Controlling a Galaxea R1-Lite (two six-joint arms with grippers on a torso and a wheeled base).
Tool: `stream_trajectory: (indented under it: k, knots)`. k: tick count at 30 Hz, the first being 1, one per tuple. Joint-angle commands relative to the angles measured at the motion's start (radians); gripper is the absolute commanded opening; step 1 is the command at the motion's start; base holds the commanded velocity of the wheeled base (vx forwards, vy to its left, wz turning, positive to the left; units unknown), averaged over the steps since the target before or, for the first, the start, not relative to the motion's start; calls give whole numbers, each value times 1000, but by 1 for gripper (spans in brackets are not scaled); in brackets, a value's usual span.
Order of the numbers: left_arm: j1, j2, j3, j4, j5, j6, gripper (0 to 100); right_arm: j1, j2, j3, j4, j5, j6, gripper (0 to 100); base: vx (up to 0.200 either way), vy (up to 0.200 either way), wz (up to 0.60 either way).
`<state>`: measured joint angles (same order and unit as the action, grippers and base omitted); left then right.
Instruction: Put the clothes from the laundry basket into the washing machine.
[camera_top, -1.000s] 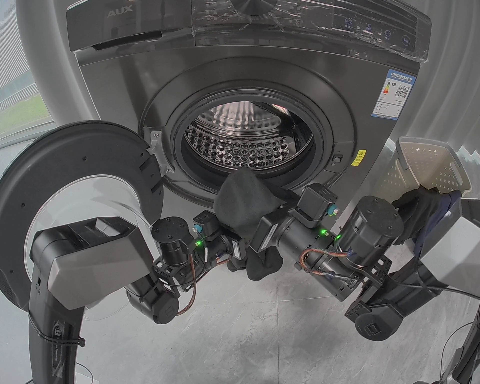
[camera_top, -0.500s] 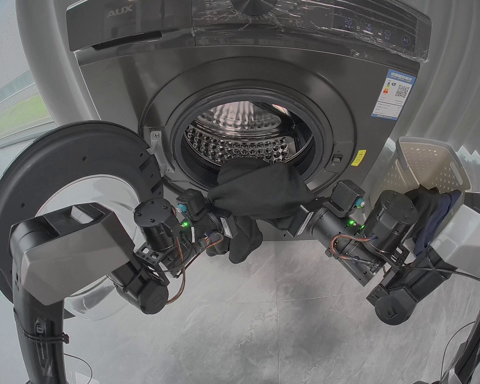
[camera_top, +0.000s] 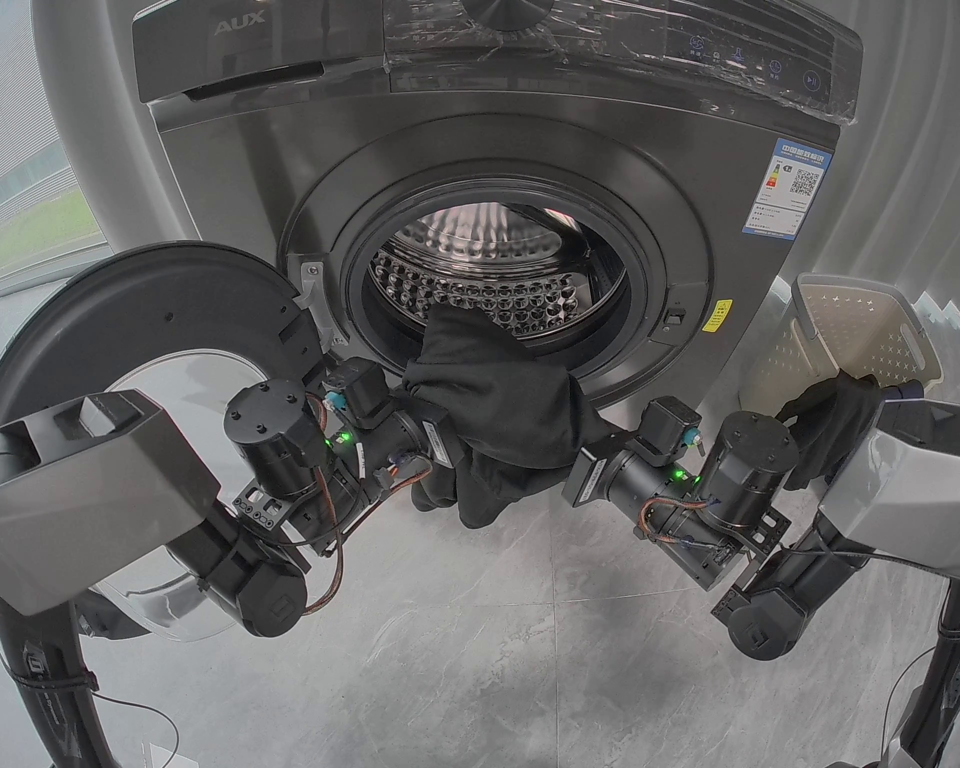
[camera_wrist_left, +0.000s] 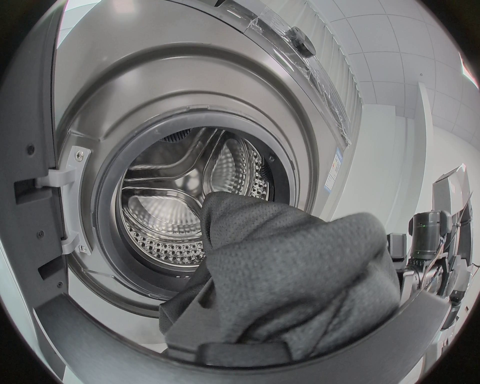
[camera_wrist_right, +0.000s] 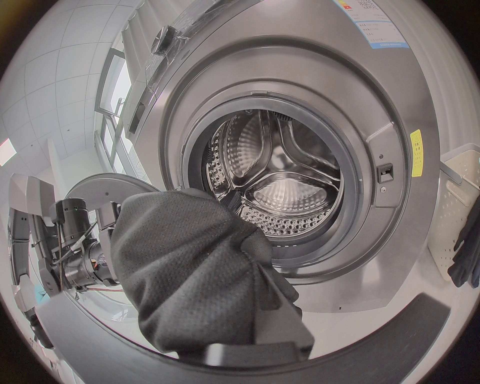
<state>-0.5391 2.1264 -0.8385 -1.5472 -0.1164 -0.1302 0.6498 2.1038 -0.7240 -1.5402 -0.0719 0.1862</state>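
Now both grippers hold a black garment at the washer's mouth.

Largest is the washing machine (camera_top: 250, 170), its round door (camera_top: 150, 300) swung wide to the robot's left and its steel drum (camera_top: 480, 290) bare. A pale laundry basket (camera_top: 860, 320) stands at the machine's right, with dark clothes (camera_top: 835, 420) hanging over its rim. The black garment (camera_top: 500, 400) is bunched between the two arms, its top edge lying over the lower door seal. The left gripper (camera_top: 440, 485) and the right gripper (camera_top: 580, 455) are each clamped on a fold, and cloth drapes over their jaws and hides most of them.
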Motion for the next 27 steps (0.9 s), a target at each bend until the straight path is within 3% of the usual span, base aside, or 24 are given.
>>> stream_trajectory:
  k: [1,8,10,16,18,20,23,26,27]
  knots:
    - [-8,-34,12,-1,3,-8,0,7,4,2,0,0,-1,100,0,0,0]
    - [-18,-105,62,1,20,-35,0,7,-65,103,3,12,-19,100,0,0,0]
    - [-18,-141,102,16,30,-37,0,14,-104,160,5,20,-47,100,0,0,0]
    - [-18,-241,300,4,29,-35,0,21,-223,376,15,98,-102,100,0,0,0]
    - [-16,-256,332,4,26,-34,0,19,-237,405,19,109,-109,100,0,0,0]
    - [-18,-272,406,3,20,-29,0,24,-255,486,22,129,-149,100,0,0,0]
    - [-15,-279,432,3,27,-25,0,33,-271,520,26,127,-154,100,0,0,0]
    - [-10,-312,453,3,27,-23,0,10,-257,525,28,124,-149,100,0,0,0]
    - [-15,-324,458,3,27,-22,0,-30,-245,522,26,126,-149,100,0,0,0]
